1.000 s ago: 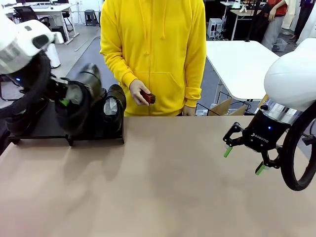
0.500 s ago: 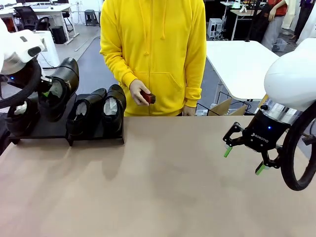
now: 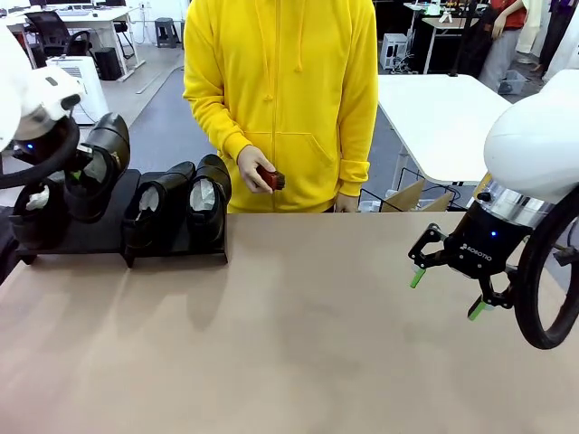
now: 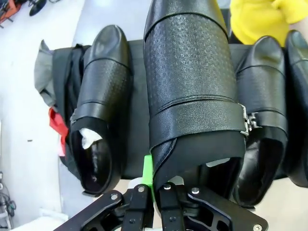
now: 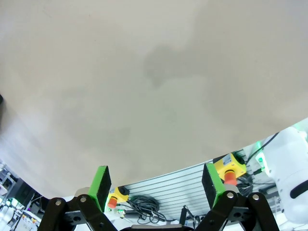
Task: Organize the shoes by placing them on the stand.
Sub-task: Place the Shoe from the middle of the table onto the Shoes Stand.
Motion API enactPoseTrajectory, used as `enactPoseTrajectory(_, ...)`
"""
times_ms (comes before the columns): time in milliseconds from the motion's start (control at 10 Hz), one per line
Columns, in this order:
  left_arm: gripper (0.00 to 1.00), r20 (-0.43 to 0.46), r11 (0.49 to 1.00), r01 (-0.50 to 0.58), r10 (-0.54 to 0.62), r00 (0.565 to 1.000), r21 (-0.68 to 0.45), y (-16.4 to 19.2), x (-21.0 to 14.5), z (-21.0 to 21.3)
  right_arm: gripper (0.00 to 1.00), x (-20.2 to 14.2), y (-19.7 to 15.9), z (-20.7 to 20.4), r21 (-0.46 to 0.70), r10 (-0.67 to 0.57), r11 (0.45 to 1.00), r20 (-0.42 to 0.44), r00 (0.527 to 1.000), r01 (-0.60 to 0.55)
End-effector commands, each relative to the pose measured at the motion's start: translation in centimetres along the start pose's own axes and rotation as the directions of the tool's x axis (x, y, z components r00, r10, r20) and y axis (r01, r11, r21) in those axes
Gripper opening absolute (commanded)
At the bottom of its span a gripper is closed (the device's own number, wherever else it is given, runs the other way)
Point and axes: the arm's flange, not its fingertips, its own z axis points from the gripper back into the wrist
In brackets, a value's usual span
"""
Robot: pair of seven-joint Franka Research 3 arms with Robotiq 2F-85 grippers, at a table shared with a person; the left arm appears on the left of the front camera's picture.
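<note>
Front view: left hand [image 3: 83, 172] pinches one shoe [image 3: 98, 165] at its heel rim, tilted over the stand [image 3: 99, 237] at 9 o'clock; three shoes rest there. Right hand [image 3: 443, 291] spread above the counter [image 3: 298, 334] at 3 o'clock

Left wrist view: held shoe [image 4: 190, 91] between neighbours

Right wrist view: pads [image 5: 100, 185] apart

"ROBOTIQ" is printed on the right gripper [image 3: 445, 293].
</note>
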Motion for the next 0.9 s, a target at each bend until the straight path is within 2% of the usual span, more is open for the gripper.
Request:
enactPoseTrajectory(0, 0.00, 0.016, 0.997, -0.024, 0.023, 1.000, 0.070, -2.0, 0.1, -1.8, 1.00, 0.3, 0.1, 0.4, -0.012, 0.018, 1.000, 0.002, 1.000, -0.018)
enactPoseTrajectory(800, 0.00, -0.007, 0.990, -0.061, 0.062, 0.998, 0.129, -2.4, -0.3, -6.2, 1.00, 0.3, 0.1, 0.4, -0.012, 0.018, 1.000, 0.002, 1.000, -0.018)
